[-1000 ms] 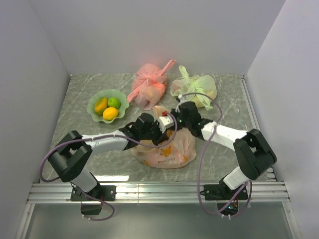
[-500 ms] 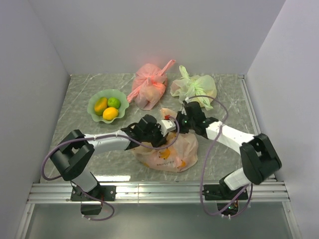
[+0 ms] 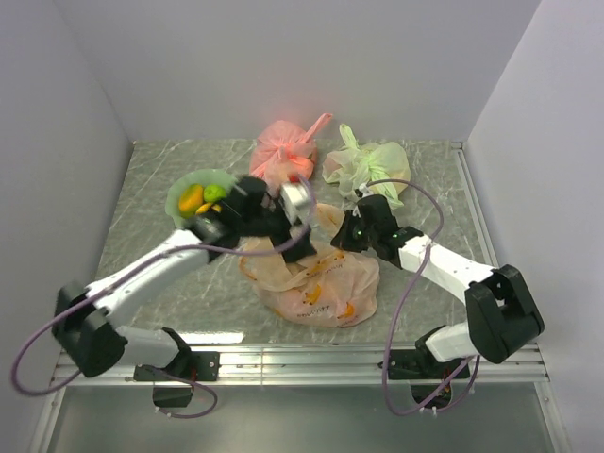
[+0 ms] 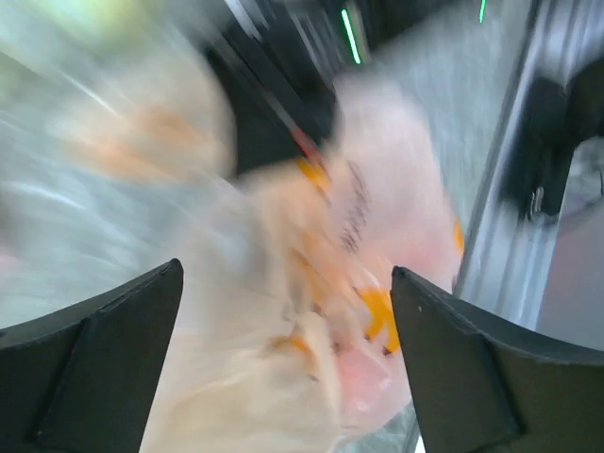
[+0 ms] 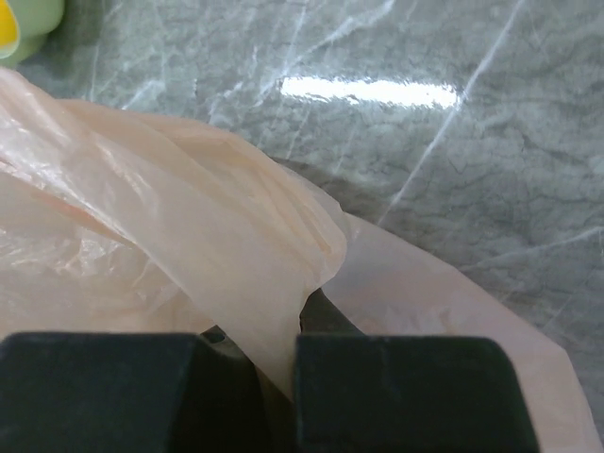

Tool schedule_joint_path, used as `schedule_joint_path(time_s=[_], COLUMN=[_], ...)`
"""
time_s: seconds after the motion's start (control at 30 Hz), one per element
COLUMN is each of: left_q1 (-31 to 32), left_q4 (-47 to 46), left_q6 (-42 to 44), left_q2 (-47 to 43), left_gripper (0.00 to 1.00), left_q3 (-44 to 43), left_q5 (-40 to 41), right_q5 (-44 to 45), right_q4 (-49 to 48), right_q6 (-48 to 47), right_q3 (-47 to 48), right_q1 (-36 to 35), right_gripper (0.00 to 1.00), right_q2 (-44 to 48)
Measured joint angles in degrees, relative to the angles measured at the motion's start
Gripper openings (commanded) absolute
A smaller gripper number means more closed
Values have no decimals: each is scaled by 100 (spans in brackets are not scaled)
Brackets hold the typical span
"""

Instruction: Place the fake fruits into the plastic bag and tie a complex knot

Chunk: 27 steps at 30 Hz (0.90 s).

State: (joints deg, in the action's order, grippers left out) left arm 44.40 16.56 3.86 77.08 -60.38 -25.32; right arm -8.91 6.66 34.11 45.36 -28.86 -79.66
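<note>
The pale orange plastic bag (image 3: 321,283) lies bulging in the middle of the table. Its loose top (image 3: 324,217) is bunched between the two grippers, and I cannot make out a knot there. My left gripper (image 3: 298,243) hovers over the bag's left shoulder. In the blurred left wrist view that gripper (image 4: 283,326) is open, with the bag (image 4: 377,236) beneath and nothing between the jaws. My right gripper (image 3: 343,238) is shut on a fold of the bag's film (image 5: 236,255), pinched where the right gripper's (image 5: 276,368) jaws meet. Three fake fruits (image 3: 204,200), orange, green and yellow, rest in the pale green dish (image 3: 179,193).
A pink-red tied bag (image 3: 283,165) and a light green tied bag (image 3: 370,170) sit at the back of the marble tabletop. A corner of the dish (image 5: 33,19) shows in the right wrist view. Grey walls close in three sides, and a metal rail (image 3: 302,359) runs along the front.
My left gripper has opened, let go of the bag's top and swung up and back toward the dish. My right gripper has drawn slightly right, still gripping the film.
</note>
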Motion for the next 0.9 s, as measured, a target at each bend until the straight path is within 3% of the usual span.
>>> schedule_joint_path(time_s=[0.17, 0.27, 0.4, 0.53, 0.6, 0.8, 0.9], left_q1=[-1154, -1735, -2304, -2376, -2374, -2376, -2376], left_q4=[885, 1602, 2973, 4004, 4175, 3965, 3759], left_q6=[223, 579, 1237, 1698, 1768, 1764, 1733], left_q2=[-809, -1327, -1932, -2194, -2184, -1794, -1499], left_gripper=[98, 95, 93, 90, 90, 77, 57], left_q3=[-1528, -1799, -1580, -944, -651, -164, -155], left_q5=[-245, -299, -343, -358, -339, -299, -398], right_q5=[-20, -48, -122, -175, -197, -254, -282], right_q4=[-72, -122, -131, -133, -129, -109, -101], right_q6=[-175, -243, -310, -378, -411, -507, -577], right_q3=[-9, -90, -179, -210, -234, -243, -243], right_q1=[0, 0, -2, -2, -2, -2, -13], right_gripper=[4, 10, 15, 31, 35, 57, 68], right_q2=[114, 243, 393, 498, 555, 798, 1062])
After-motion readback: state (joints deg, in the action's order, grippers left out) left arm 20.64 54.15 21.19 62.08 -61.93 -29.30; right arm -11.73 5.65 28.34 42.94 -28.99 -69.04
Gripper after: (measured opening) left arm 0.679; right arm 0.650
